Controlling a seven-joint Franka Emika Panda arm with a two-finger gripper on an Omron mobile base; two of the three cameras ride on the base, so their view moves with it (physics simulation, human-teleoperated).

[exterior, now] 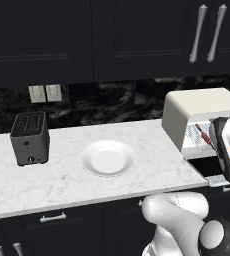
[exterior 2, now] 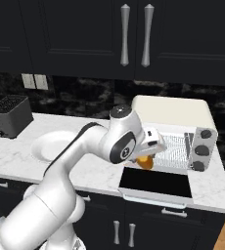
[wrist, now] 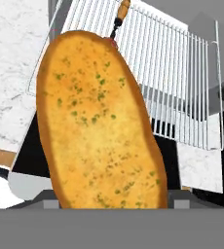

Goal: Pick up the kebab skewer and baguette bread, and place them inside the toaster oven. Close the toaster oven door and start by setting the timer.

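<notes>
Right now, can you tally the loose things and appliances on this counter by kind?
Toaster ovens: 1, the toaster oven, door dropped open.
Slot toasters: 1, the dark grey toaster.
Plates: 1, the white plate.
Breads: 1, the baguette bread, in the gripper.
Skewers: 1, the kebab skewer, on the oven rack.
Total: 5.

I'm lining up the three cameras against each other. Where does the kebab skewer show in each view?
Left base view: skewer at right, on the rack inside the toaster oven, beside the arm.
Right base view: I cannot make it out; the arm and bread cover part of the rack.
Hand view: its tip at top centre, behind the bread.
Shared landmark: the wire rack.
</notes>
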